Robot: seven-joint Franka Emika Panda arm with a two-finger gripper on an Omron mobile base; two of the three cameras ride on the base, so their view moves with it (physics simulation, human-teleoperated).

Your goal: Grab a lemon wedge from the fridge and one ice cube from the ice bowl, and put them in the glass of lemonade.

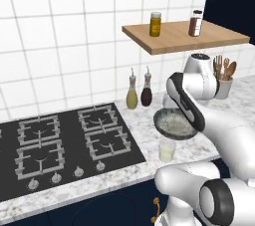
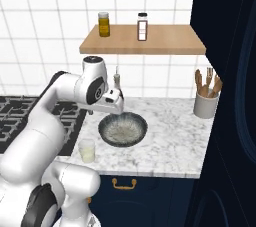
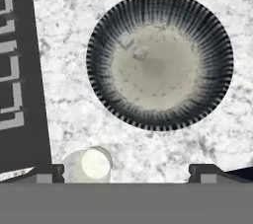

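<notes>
Ice bowl (image 3: 159, 60): gripper (image 2: 114, 107) hovers above it, jaws wide open, empty; glass of lemonade (image 2: 87, 150) beside bowl — nothing delivered yet, prob. early.

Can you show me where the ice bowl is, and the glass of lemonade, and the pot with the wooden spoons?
ice bowl (image 3: 158, 67), hand view, pale inside bottom.
glass of lemonade (image 2: 87, 151), right base view, its side.
crock (image 2: 205, 105), right base view, its grey wall.

End effector (image 2: 114, 112) above ice bowl (image 2: 123, 129)
</notes>
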